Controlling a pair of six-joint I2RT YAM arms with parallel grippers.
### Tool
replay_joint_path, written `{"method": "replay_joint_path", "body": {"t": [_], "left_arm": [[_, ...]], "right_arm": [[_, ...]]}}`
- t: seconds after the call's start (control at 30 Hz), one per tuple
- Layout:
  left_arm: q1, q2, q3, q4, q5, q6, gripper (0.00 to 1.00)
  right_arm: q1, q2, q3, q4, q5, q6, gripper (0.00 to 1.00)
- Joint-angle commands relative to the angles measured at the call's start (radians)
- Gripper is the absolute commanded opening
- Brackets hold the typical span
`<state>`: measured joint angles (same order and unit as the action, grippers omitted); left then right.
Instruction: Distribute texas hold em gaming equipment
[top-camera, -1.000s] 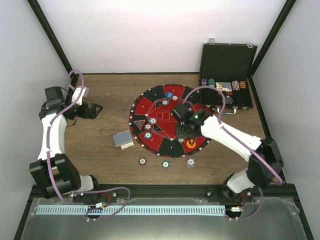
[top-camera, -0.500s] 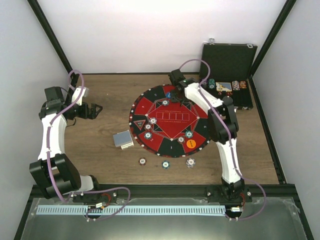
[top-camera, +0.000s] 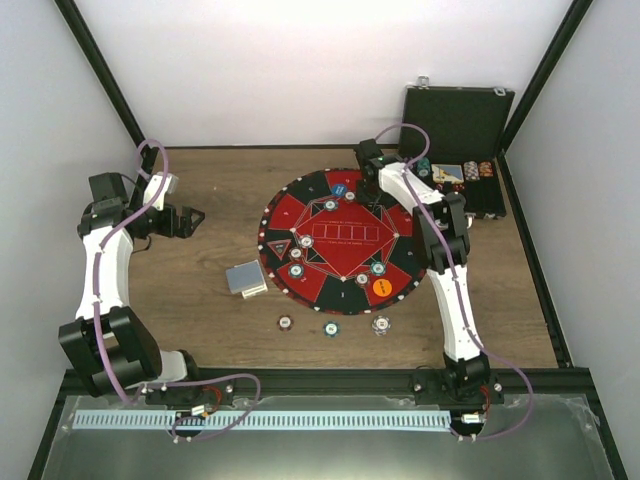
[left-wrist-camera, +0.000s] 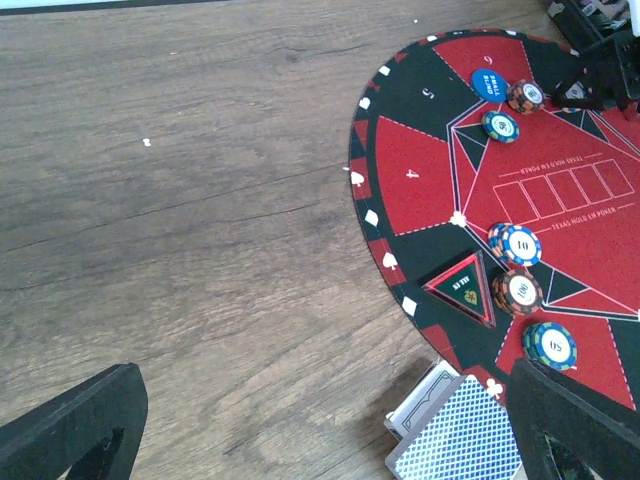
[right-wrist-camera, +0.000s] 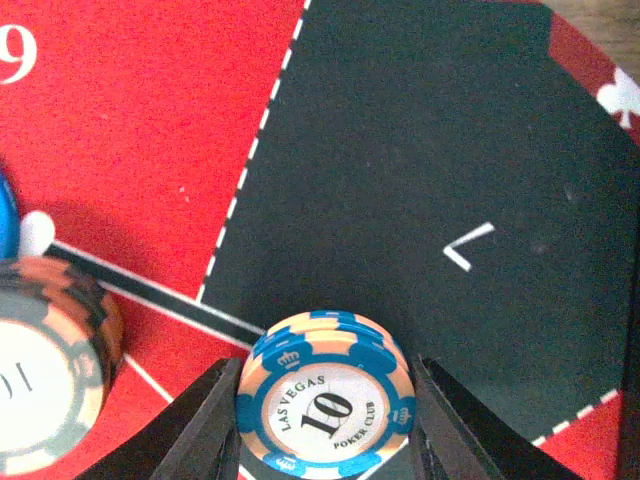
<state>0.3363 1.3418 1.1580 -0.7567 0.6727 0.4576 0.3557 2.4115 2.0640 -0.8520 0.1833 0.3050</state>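
My right gripper (top-camera: 372, 166) is at the far edge of the round mat (top-camera: 300, 205). In the right wrist view the gripper (right-wrist-camera: 327, 432) is shut on a small stack of blue-and-peach "10" poker chips (right-wrist-camera: 325, 398) over a black field of the mat. My left gripper (top-camera: 192, 218) is open and empty over bare table; the left wrist view shows it (left-wrist-camera: 320, 445) wide open. A deck of blue-backed cards (top-camera: 245, 278) lies by the mat's left edge. A black triangular marker (top-camera: 277, 246), a blue button (top-camera: 340, 189), an orange button (top-camera: 382, 287) and several chips lie on the mat.
Three chips (top-camera: 331, 328) lie on the table in front of the mat. The open black case (top-camera: 455, 125) with chips and cards stands at the back right. Another chip (right-wrist-camera: 40, 390) sits left of my right gripper. The enclosure walls stand on both sides.
My right arm swung from the near right of the mat to its far edge, then shifted a little to the right. The left arm has not moved.
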Motion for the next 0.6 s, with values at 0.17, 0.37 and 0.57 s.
{"method": "replay_joint_path", "body": {"t": [0.17, 0.37, 0.57], "left_arm": [[0.009, 0.024, 0.022, 0.009, 0.002, 0.028, 1.0], [0.009, 0.024, 0.021, 0.011, 0.008, 0.026, 1.0], [0.009, 0.013, 0.022, 0.006, 0.011, 0.026, 1.0]], "right_arm": [[-0.005, 0.09, 0.127, -0.022, -0.025, -0.011, 0.18], [-0.009, 0.09, 0.14, -0.035, -0.019, -0.009, 0.39], [-0.01, 0.046, 0.142, -0.053, -0.017, 0.001, 0.61]]}}
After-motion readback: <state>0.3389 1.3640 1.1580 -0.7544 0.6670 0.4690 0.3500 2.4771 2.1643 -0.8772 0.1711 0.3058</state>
